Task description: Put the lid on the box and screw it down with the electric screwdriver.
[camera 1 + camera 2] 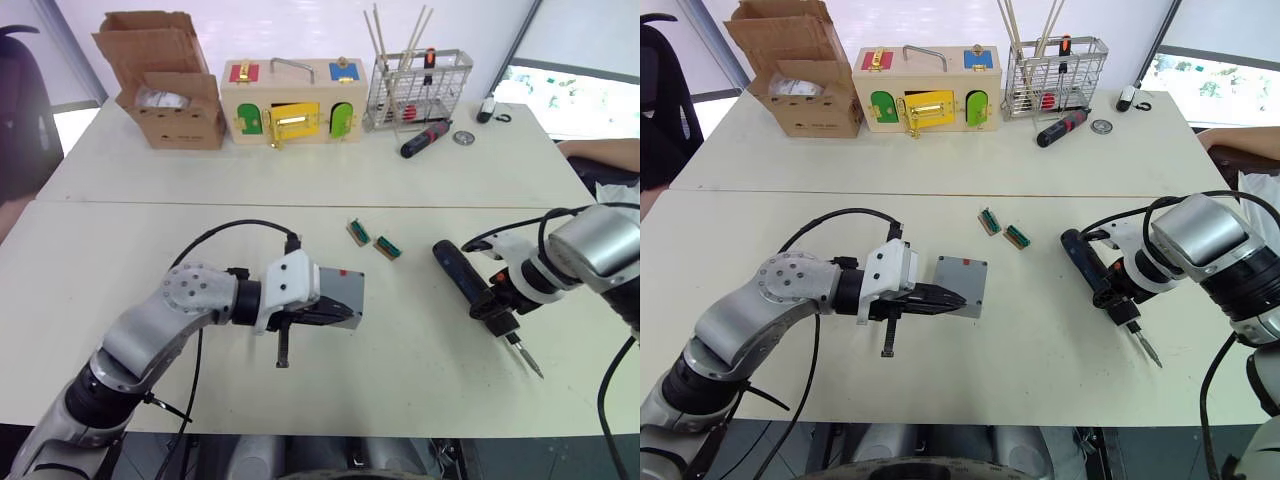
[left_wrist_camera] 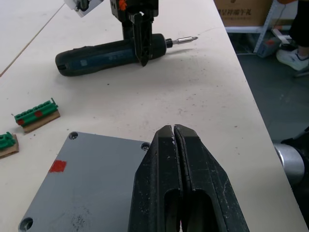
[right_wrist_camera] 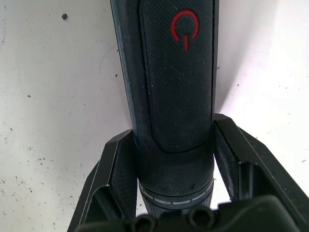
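Note:
A grey lid [image 1: 962,280], flat with corner screw holes and a red mark, lies face up near the table's middle. It seems to sit on the box [image 1: 352,312], of which only a thin grey side edge shows. My left gripper [image 1: 958,300] is shut, its fingers [image 2: 193,174] pressed together over the lid's near edge. To the right, the dark blue electric screwdriver [image 1: 462,275] lies on the table with its bit [image 1: 528,360] pointing toward the front edge. My right gripper [image 1: 500,300] is shut on its body near the collar, one finger on each side [image 3: 227,145].
Two small green terminal blocks [image 1: 358,231] [image 1: 387,247] lie behind the lid. Along the back stand a cardboard carton [image 1: 165,85], a colourful wooden latch box [image 1: 295,100] and a wire rack [image 1: 418,90], with a red-and-black hand screwdriver [image 1: 427,139]. A person's arm [image 1: 600,150] rests at the right edge.

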Available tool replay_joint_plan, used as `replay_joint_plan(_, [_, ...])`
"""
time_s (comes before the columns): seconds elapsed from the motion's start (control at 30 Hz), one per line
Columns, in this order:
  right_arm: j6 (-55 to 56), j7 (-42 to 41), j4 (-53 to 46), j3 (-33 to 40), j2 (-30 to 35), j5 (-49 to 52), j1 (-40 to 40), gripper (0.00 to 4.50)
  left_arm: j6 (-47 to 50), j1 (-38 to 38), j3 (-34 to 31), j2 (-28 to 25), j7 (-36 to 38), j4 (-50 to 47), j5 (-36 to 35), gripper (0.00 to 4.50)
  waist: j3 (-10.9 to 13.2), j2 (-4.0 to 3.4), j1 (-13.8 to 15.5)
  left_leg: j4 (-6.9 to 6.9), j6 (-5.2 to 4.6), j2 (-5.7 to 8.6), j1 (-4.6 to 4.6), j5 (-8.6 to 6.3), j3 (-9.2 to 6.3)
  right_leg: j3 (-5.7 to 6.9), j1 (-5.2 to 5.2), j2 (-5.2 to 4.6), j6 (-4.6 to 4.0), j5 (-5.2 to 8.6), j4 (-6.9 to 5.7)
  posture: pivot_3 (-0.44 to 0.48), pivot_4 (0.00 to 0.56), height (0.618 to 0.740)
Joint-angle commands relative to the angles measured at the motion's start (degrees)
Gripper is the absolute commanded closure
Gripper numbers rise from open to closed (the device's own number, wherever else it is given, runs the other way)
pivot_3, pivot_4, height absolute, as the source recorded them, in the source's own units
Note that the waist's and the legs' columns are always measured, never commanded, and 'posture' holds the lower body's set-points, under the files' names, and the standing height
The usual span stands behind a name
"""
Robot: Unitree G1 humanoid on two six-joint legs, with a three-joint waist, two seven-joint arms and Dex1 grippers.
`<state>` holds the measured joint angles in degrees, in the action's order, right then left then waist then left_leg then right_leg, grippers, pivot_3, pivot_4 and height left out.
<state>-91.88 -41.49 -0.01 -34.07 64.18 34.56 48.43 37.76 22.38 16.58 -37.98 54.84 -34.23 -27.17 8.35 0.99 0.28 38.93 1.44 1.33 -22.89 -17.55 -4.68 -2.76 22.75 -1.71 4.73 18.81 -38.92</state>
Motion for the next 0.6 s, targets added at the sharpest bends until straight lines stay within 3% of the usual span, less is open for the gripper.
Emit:
replay_joint_plan(0.03, [-0.6, 0.5, 2.1, -0.3, -2.4, 4.6, -0.7, 2.68, -2.1, 0.4, -0.3, 0.3, 0.7, 0.6, 0.3, 4.5, 0.0, 0.0, 0.1, 0.0, 0.0, 0.0, 0.01, 0.0, 0.0, 0.0, -0.01, 0.0, 0.0, 0.0, 0.0, 0.0, 0.15, 0.74])
replay_joint_plan(0.23, [-0.6, 2.5, 15.1, 8.8, -5.9, 9.3, 7.1, 2.68, -3.6, 1.1, -0.9, 0.4, 2.3, 4.1, 0.3, 4.5, 0.1, -0.13, -1.1, 0.01, 0.0, -0.01, 0.04, 0.01, 0.05, -0.04, -0.01, 0.03, -0.01, 0.0, -0.01, 0.0, 0.15, 0.74])
replay_joint_plan(0.37, [-0.6, 10.6, 27.7, 19.0, -5.3, 23.2, 12.0, 2.68, -5.4, 2.4, -2.2, -0.3, 4.7, 9.0, 0.5, 4.5, 0.6, -0.95, -1.1, 0.02, 0.0, 0.0, -0.14, 0.01, 0.15, -0.1, 0.23, 0.04, -0.01, 0.0, -0.1, 0.0, 0.15, 0.74])
replay_joint_plan(0.43, [-0.6, 18.1, 31.7, 28.5, -6.0, 29.6, 12.5, 2.68, -6.1, 3.6, -2.5, -0.6, 5.8, 11.4, 0.8, 4.5, 0.6, -1.0, -0.6, 0.13, 0.0, 0.02, -0.59, 0.02, 0.18, -0.1, 0.73, 0.03, 0.0, 0.0, -0.27, 0.0, 0.15, 0.74])
replay_joint_plan(0.5, [-0.6, 26.7, 33.3, 42.5, -9.1, 36.7, 12.0, 2.68, -6.4, 5.4, -2.9, -0.5, 7.0, 14.1, 0.6, 4.5, 0.6, -1.0, -0.4, 0.09, 0.0, 0.02, -0.65, 0.02, 0.15, -0.04, 0.73, 0.02, 0.0, 0.0, -0.23, 0.0, 0.15, 0.74])
replay_joint_plan(0.6, [8.8, 47.6, 21.9, 60.8, -17.8, 55.2, 3.2, 2.68, -6.5, 8.2, -3.3, 0.0, 8.7, 17.5, 0.3, 4.5, 0.6, -0.9, -0.7, 0.09, -0.01, -0.01, -0.67, 0.01, 0.18, -0.04, 0.68, 0.06, 0.0, 0.0, -0.2, 0.0, 0.15, 0.74])
